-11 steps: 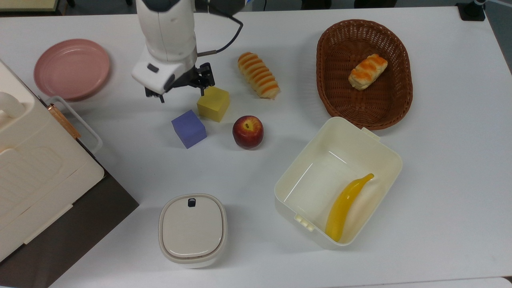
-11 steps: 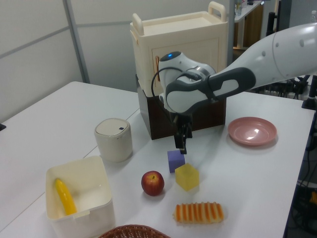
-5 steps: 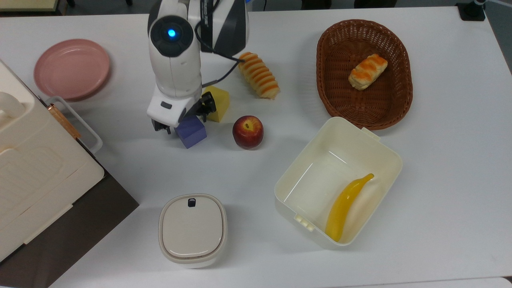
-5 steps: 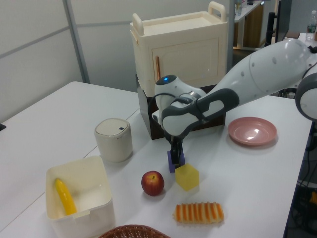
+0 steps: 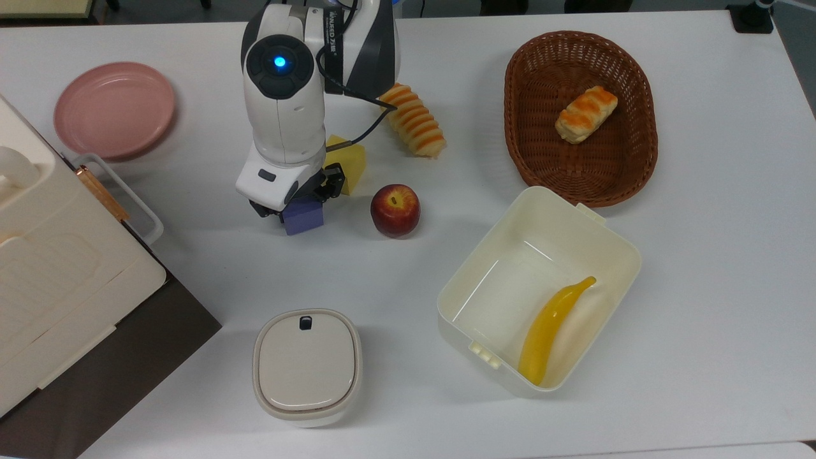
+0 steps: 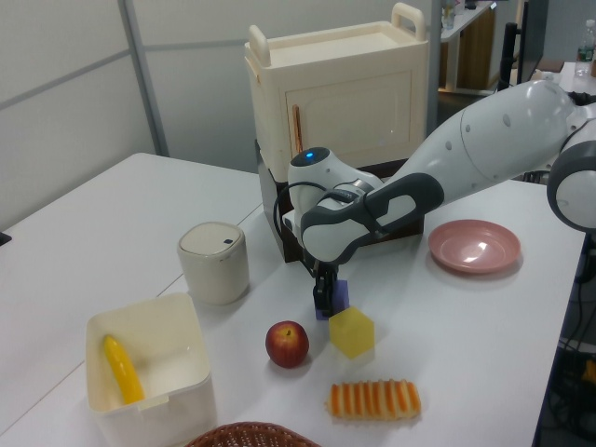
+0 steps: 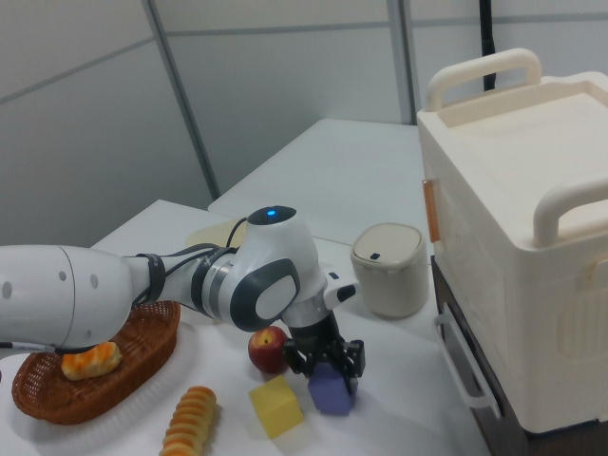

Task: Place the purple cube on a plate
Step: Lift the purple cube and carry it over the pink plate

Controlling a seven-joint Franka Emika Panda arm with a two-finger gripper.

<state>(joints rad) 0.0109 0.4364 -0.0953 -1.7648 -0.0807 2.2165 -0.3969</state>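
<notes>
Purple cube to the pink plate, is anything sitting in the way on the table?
Nothing visible does. The purple cube sits under the gripper, and the table between it and the pink plate is bare. The yellow cube lies on the far side.

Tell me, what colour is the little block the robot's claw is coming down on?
Blue-purple. The purple cube shows best in the right view, under the gripper.

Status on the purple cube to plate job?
Done: the gripper is down at the purple cube, fingers either side of it. In hand: the grasp itself; the cube sits on the table, not lifted. Left: lift, carry to the pink plate, which holds nothing, and release.
</notes>
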